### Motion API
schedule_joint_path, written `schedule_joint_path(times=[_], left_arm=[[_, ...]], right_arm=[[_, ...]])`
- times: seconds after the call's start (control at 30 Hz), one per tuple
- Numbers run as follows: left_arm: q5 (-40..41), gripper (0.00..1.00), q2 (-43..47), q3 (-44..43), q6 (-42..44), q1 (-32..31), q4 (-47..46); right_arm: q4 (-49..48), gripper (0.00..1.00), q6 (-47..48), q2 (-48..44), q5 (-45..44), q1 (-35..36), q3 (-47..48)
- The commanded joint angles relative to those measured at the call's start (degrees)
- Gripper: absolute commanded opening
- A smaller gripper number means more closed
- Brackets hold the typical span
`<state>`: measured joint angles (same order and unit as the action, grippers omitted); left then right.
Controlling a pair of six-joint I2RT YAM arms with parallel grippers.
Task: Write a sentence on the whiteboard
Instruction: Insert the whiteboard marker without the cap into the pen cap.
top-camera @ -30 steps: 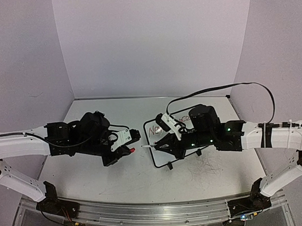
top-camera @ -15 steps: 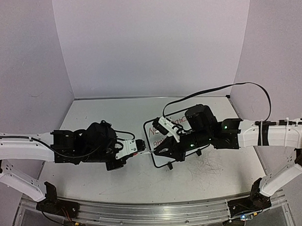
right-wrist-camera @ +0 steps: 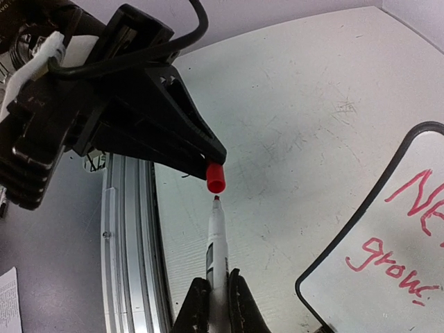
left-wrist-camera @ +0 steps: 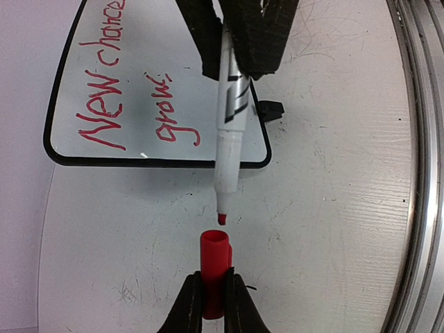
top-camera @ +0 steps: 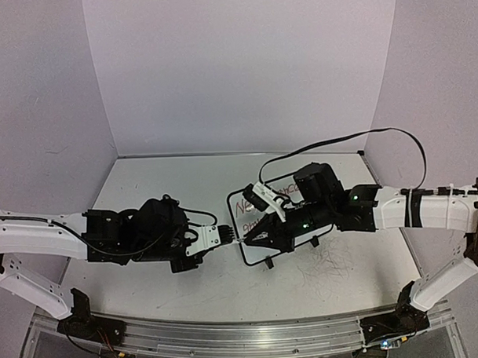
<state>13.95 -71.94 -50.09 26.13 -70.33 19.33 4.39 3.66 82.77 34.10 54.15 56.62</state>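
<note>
The whiteboard (top-camera: 241,208) (left-wrist-camera: 142,83) (right-wrist-camera: 409,243) stands on the tabletop with red writing, "New chance" over "grow". My right gripper (top-camera: 253,235) (right-wrist-camera: 217,283) (left-wrist-camera: 239,59) is shut on a white marker (right-wrist-camera: 217,239) (left-wrist-camera: 227,132), its bare red tip pointing at the left arm. My left gripper (top-camera: 225,236) (left-wrist-camera: 214,277) (right-wrist-camera: 211,159) is shut on the red cap (left-wrist-camera: 215,258) (right-wrist-camera: 216,177). The cap's open mouth faces the marker tip, with a small gap between them. Both hover over the tabletop just left of the whiteboard's near corner.
An aluminium rail (top-camera: 244,332) (left-wrist-camera: 416,139) runs along the near table edge. Faint pen scuffs (top-camera: 328,266) mark the tabletop to the right. A black cable (top-camera: 340,142) loops above the right arm. Pale walls close the back and sides.
My left gripper has moved right with the cap, bringing it in line with the marker tip. The right gripper has shifted only slightly.
</note>
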Motion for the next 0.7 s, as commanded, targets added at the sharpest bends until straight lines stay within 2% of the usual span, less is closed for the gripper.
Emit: schedule_joint_path(times=[0.0, 0.67], left_arm=[[0.9, 0.00, -0.9, -0.4, 0.3, -0.6, -2.3], [0.8, 0.00, -0.5, -0.6, 0.1, -1.4, -2.8]], right_arm=[[-0.7, 0.00, 0.5, 0.9, 2.5, 0.0, 2.7], [-1.5, 0.00, 0.4, 2.8, 2.1, 0.0, 3.2]])
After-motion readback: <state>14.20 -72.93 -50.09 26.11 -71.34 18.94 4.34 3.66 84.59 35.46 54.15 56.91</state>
